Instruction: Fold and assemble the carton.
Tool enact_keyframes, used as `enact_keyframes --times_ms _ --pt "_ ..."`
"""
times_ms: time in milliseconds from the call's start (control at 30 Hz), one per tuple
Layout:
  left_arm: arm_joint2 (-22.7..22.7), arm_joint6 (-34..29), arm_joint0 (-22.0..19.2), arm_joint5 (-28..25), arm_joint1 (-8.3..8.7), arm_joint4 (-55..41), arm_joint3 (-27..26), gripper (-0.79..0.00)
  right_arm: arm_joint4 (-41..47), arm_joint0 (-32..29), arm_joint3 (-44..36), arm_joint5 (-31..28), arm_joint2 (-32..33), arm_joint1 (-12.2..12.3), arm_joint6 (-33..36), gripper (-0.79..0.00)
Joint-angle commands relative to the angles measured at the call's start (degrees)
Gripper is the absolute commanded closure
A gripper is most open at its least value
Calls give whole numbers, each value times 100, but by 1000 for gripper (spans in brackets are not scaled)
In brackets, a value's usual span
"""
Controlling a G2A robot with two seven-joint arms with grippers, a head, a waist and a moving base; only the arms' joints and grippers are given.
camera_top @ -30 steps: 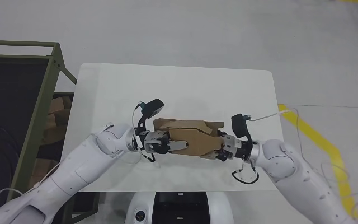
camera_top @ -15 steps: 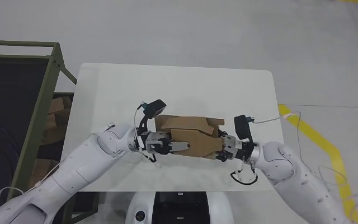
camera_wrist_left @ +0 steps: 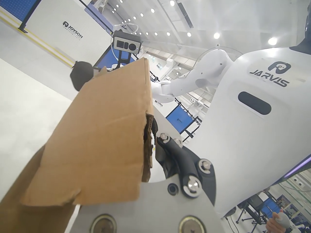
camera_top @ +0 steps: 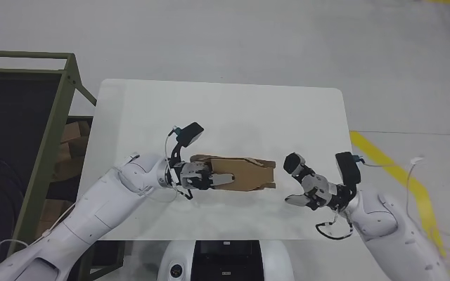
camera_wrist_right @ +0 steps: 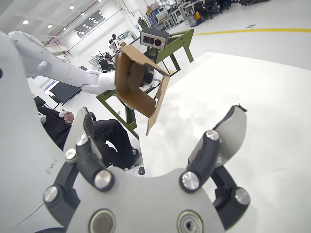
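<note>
A brown cardboard carton (camera_top: 239, 174) hangs well above the white table (camera_top: 225, 112), near its front middle. My left gripper (camera_top: 211, 180) is shut on the carton's left end; in the left wrist view the carton (camera_wrist_left: 102, 141) covers most of its fingers. In the right wrist view the carton (camera_wrist_right: 136, 86) is a half-opened tube with loose flaps, its open end facing the camera. My right gripper (camera_top: 299, 184) is open to the right of the carton, apart from it, its fingers (camera_wrist_right: 233, 122) spread wide with nothing between them.
A green metal rack (camera_top: 42, 119) holding flat cardboard stands left of the table. A yellow floor line (camera_top: 394, 175) runs at the right. The back half of the table is bare.
My right gripper has let go of the carton's right end, opened, and drawn back to the right. The carton stays in my left gripper and looks flatter from above.
</note>
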Motion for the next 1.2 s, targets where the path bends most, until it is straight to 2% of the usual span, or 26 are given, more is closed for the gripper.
enact_keyframes --times_ms 0,233,700,1167 --pt "14 0 1 0 -20 94 20 0 14 -166 -221 13 152 34 9 -785" --pt "101 0 -61 0 -58 374 116 0 461 -163 -808 13 82 152 249 -785" --pt "-60 94 19 0 -114 556 97 0 1109 80 -793 13 -208 319 798 -785" --pt "-127 94 65 0 -170 609 150 0 1609 532 -1130 13 -590 387 1501 -785"
